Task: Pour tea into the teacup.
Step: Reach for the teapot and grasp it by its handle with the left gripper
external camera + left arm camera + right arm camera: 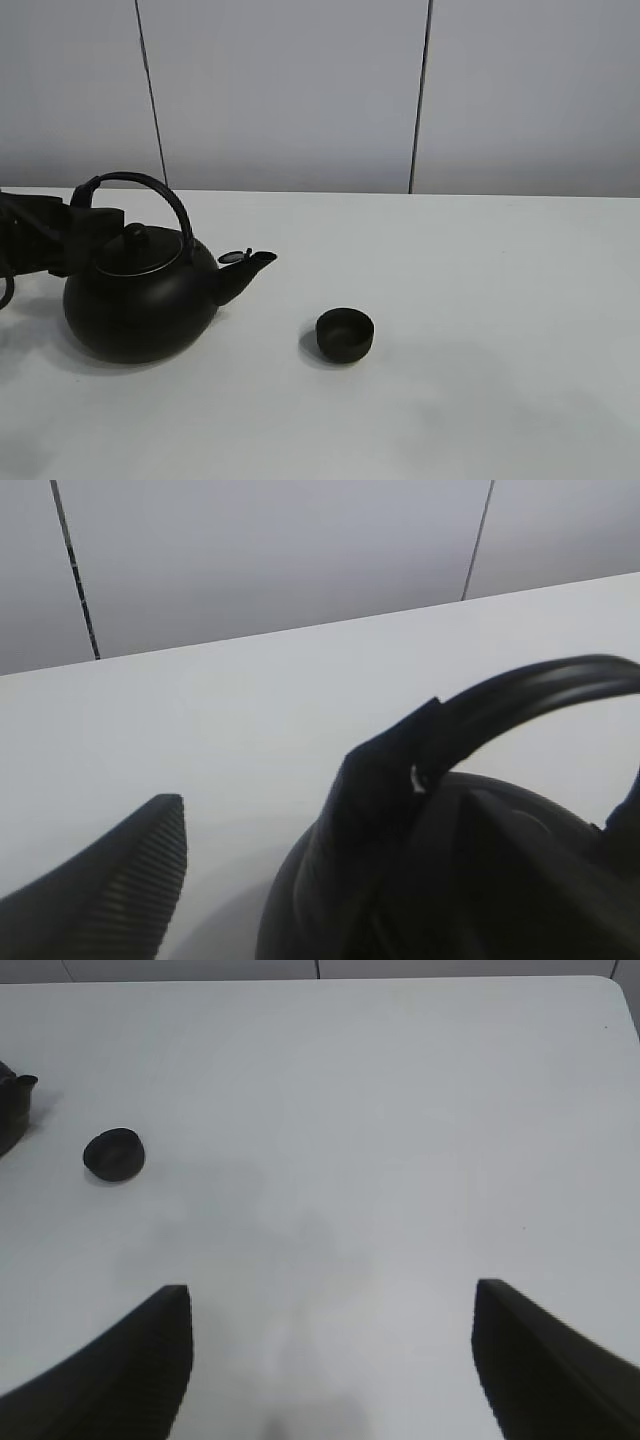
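Both open: left end effector (pixel 88 208) astride kettle handle (pixel 165 195); right end effector (pixel 330 1295) raised, angled toward table (pixel 500 300).

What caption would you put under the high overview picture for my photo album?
Black kettle and small teacup on a white table, a robot arm at the kettle's handle.

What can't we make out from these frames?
Left end effector grip: the left wrist view shows one finger clear of the handle; the other is lost against the black kettle.
Tea level: the lid hides it in every view.
Teacup contents: interior too dark in exterior high, too small in right wrist.
Left arm: cut off by the exterior high edge.
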Robot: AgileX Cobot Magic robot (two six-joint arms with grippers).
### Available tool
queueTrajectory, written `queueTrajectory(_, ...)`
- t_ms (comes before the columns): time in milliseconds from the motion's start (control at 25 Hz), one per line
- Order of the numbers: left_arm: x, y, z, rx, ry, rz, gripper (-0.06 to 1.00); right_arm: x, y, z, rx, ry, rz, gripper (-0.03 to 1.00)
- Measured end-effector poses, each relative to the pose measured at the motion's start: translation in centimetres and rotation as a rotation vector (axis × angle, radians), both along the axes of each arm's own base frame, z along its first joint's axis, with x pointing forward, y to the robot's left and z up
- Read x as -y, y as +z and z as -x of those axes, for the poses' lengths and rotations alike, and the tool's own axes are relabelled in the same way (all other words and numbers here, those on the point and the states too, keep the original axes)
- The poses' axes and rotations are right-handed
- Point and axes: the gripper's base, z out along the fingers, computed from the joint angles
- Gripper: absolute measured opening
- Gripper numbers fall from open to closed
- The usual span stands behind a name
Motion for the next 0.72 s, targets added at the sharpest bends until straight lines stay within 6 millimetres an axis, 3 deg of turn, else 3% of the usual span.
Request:
queueTrajectory(360, 0.02, 0.02, -0.02, 0.005, -0.005, -0.008, 0.49, 0.00, 0.01, -0.01, 0.001, 0.000, 0.000, 0.54)
queueTrajectory(480, 0.02, 0.02, -0.02, 0.005, -0.005, -0.008, 0.34, 0.00, 0.00, 0.00, 0.000, 0.000, 0.000, 0.54)
queueTrajectory(560, 0.15, 0.02, 0.04, 0.007, -0.020, -0.012, 0.18, 0.00, 0.00, 0.00, 0.000, 0.000, 0.000, 0.54)
queueTrajectory(720, 0.15, 0.05, -0.05, 0.017, -0.024, -0.028, 0.16, 0.00, 0.00, 0.00, 0.000, 0.000, 0.000, 0.54)
